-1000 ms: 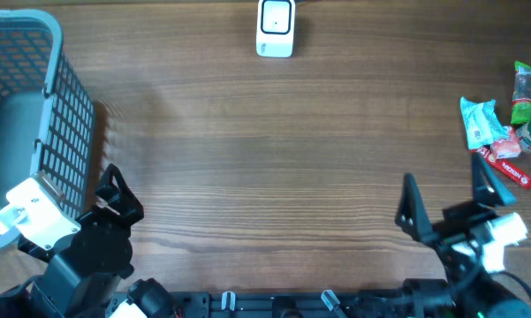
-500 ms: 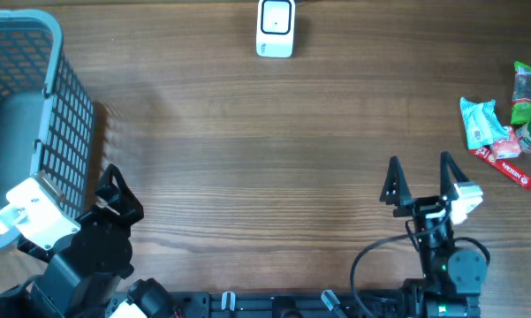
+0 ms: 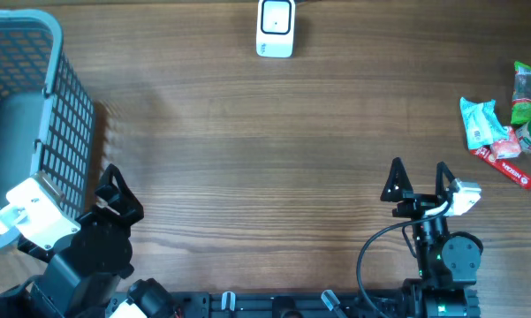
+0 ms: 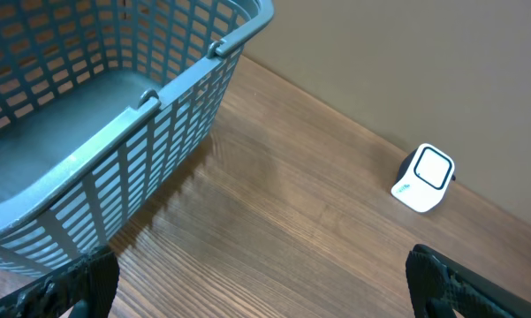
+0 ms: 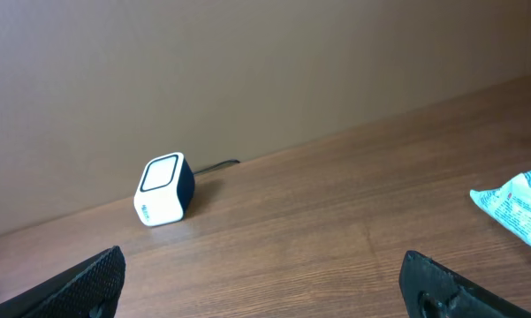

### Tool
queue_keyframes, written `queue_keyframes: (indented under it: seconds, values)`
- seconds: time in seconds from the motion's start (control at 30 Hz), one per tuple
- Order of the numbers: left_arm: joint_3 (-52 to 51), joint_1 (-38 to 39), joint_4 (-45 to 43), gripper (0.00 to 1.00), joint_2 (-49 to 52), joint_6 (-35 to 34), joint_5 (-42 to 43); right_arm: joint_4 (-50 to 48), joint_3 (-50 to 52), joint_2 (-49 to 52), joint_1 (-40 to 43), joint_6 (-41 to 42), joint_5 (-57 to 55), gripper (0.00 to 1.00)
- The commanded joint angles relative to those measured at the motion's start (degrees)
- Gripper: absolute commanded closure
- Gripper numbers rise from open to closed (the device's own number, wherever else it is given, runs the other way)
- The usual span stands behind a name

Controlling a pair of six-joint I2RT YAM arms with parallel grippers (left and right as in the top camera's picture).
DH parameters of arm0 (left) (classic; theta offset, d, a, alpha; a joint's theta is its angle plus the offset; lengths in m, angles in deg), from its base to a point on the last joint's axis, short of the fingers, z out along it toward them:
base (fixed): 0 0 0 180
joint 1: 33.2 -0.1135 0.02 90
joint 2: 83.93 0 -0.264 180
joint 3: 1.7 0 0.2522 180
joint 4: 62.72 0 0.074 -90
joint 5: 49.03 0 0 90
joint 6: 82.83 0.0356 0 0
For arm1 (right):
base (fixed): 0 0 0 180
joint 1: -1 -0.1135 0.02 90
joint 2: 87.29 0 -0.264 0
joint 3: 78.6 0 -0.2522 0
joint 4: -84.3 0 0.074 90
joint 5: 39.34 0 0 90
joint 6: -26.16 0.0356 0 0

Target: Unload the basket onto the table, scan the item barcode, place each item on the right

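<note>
At the near edge of the wooden table (image 3: pixel 247 150), both arms are raised with their claws pointing toward the far side.

The right gripper (image 3: pixel 418 170) is released, jaws spread wide, nothing between them. The left gripper (image 4: pixel 265 291) is likewise released and empty; it sits just beside the blue-grey plastic basket (image 3: pixel 66 115), which occupies the left end of the table.

The barcode scanner (image 3: pixel 276 28), a small white unit with a dark-framed window, stands at the middle of the far edge.

The items for scanning lie clustered at the right edge: a teal packet (image 3: pixel 479 122), a red bar-shaped pack (image 3: pixel 505 166) touching its lower end, and a green packet (image 3: pixel 530 88) behind them. The cluster is near the right gripper but apart from it, and well apart from the scanner. Barcodes are too small to make out.
</note>
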State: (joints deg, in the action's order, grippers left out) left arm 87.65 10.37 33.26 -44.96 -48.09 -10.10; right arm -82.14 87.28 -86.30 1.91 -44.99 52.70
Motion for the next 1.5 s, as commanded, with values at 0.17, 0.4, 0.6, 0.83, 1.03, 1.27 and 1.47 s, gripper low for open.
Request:
queue_keyframes:
  seconds: [0.17,0.4,0.6,0.83,1.03,1.27,1.47]
  values:
    - [-0.24,0.42,-0.11,0.00,0.20,-0.70,-0.35,-0.09,0.07,-0.57,-0.31,0.83,-0.76,0.00]
    - [-0.24,0.42,-0.11,0.00,0.20,-0.70,-0.33,-0.09,0.07,-0.57,-0.31,0.83,-0.76,0.00]
    - [-0.24,0.42,1.11,0.00,0.20,-0.74,-0.24,-0.09,0.07,-0.57,-0.31,0.81,-0.76,0.00]
    - [-4.92,-3.45,-12.07,0.00,0.17,-0.72,2.45,-0.09,0.07,-0.57,-0.31,0.81,-0.76,0.00]
    - [-17.68,-16.76,-27.78,0.00,-2.40,-0.63,11.96,-0.09,0.07,-0.57,-0.31,0.83,-0.76,0.00]
    - [-36.35,-29.40,-51.17,0.00,-14.29,8.59,26.60,-0.09,0.07,-0.57,-0.31,0.85,-0.76,0.00]
    - [-49.42,-36.26,-65.16,0.00,-25.79,25.53,37.07,-0.09,0.07,-0.57,-0.31,0.81,-0.76,0.00]
